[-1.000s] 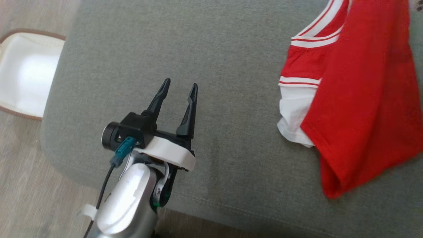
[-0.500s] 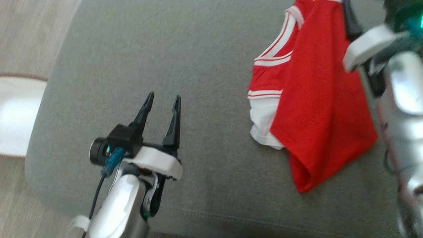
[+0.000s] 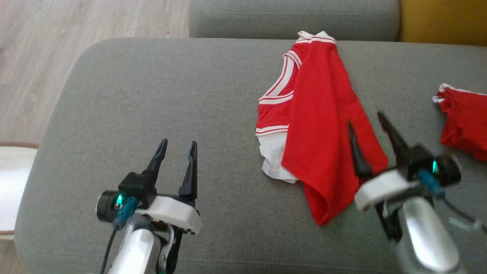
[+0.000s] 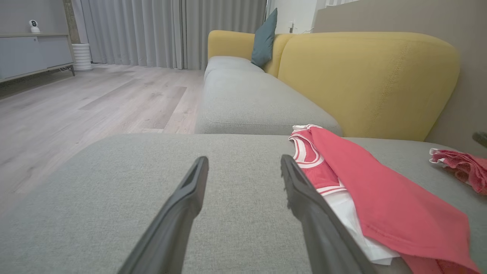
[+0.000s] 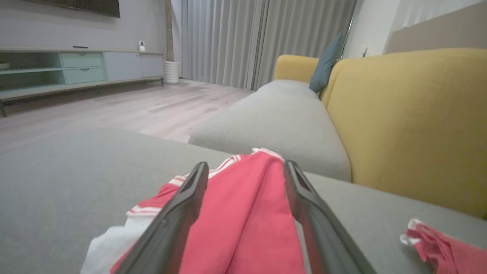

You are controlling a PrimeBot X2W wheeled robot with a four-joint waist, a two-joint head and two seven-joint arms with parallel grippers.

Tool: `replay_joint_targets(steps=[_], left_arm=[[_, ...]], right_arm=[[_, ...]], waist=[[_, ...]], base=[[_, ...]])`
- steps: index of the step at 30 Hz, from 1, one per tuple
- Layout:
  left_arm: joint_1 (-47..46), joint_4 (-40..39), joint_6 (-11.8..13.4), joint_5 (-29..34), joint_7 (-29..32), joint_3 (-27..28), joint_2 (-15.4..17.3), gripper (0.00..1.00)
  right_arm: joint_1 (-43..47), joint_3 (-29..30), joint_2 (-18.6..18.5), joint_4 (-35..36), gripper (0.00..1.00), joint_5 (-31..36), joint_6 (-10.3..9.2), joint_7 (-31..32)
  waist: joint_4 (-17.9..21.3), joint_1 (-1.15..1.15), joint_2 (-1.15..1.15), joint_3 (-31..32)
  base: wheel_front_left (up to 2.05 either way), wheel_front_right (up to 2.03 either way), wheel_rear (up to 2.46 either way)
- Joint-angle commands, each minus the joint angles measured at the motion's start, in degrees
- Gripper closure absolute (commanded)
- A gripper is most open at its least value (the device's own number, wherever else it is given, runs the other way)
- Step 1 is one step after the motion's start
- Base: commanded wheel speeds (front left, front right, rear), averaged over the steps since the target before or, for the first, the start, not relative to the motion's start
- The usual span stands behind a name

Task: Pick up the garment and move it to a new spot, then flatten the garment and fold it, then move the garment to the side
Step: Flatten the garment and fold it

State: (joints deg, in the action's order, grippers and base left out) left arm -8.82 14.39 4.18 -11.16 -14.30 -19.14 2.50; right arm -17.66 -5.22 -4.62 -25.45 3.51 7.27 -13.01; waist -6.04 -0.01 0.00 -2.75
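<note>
A red garment with white trim lies folded lengthwise on the grey sofa seat, right of centre. It also appears at the right of the left wrist view as the garment and between the fingers in the right wrist view as the garment. My right gripper is open above the garment's right edge, with nothing held. Well to the garment's left, my left gripper hangs open and empty over bare cushion.
A second crumpled red cloth lies at the seat's far right. A further grey cushion and a yellow backrest lie behind. Wooden floor runs to the left, with a white object at the left edge.
The head camera has swung, shifting the whole picture. My right arm has come down from the upper right and now hangs open over the garment's right edge.
</note>
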Motion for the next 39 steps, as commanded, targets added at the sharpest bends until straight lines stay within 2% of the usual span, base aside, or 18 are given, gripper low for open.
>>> replay_joint_targets(steps=[1, 4, 9, 14, 18, 27, 37, 38, 39], left_arm=[[-1.11, -2.16, -0.09, 0.38, -0.70, 2.43, 0.51, 0.00], [-0.51, -2.29, -0.23, 0.47, -0.70, 2.58, 0.49, 0.00], [-0.78, -2.21, -0.60, 0.60, -0.70, 2.59, 0.46, 0.00], [-1.56, -2.21, -0.92, 0.59, -0.70, 2.12, 0.43, 0.00], [-1.81, -2.05, -0.96, 0.37, -0.70, 1.69, 0.41, 0.00], [-2.95, -2.18, -1.02, 0.06, -0.70, 1.58, 0.39, 0.00], [-3.62, -1.94, -0.61, -0.26, -0.70, 1.07, 0.38, 0.00], [-3.65, -1.89, -0.61, -0.26, -0.70, 1.10, 0.38, 0.00], [-3.69, -1.85, -0.62, -0.26, -0.70, 1.11, 0.38, 0.00]], right_arm=[[0.36, -1.21, 0.81, 3.75, 0.00, -0.26, 0.22, 0.50], [4.87, -2.12, 1.37, 7.60, 0.00, -0.32, 0.22, 1.96], [7.55, -5.33, 1.64, 11.16, 0.00, 0.07, 0.22, 4.39], [8.73, -10.54, 1.10, 10.19, 0.00, 2.42, 0.22, 8.13], [9.20, -12.46, -0.51, 8.04, 0.00, 5.12, 0.22, 9.82], [8.28, -12.03, -2.23, 3.10, 0.00, 13.27, 0.22, 11.19], [6.53, -8.19, -0.19, 2.77, 0.00, 15.26, 0.22, 8.26], [6.38, -8.07, -0.04, 2.75, 0.14, 15.30, 0.22, 8.13], [6.20, -7.88, 0.09, 2.81, 0.56, 15.33, 0.22, 7.89]], waist=[[0.40, 0.01, 0.00, 0.17], [0.72, 0.01, 0.00, -0.11], [0.83, 0.01, 0.00, -0.77], [-0.05, 0.01, 0.00, -1.90], [-0.94, 0.01, 0.00, -3.06], [-2.12, 0.01, 0.00, -5.56], [-1.77, 0.01, 0.00, -6.43], [-1.64, 0.01, 0.00, -6.42], [-1.52, 0.01, 0.00, -6.39]], base=[[0.00, 0.00, 0.00], [0.00, 0.00, 0.00], [0.00, 0.00, 0.00], [0.00, 0.00, 0.00], [0.00, 0.00, 0.00], [0.00, 0.00, 0.00], [0.00, 0.00, 0.00], [0.00, 0.00, 0.00], [0.00, 0.00, 0.00]])
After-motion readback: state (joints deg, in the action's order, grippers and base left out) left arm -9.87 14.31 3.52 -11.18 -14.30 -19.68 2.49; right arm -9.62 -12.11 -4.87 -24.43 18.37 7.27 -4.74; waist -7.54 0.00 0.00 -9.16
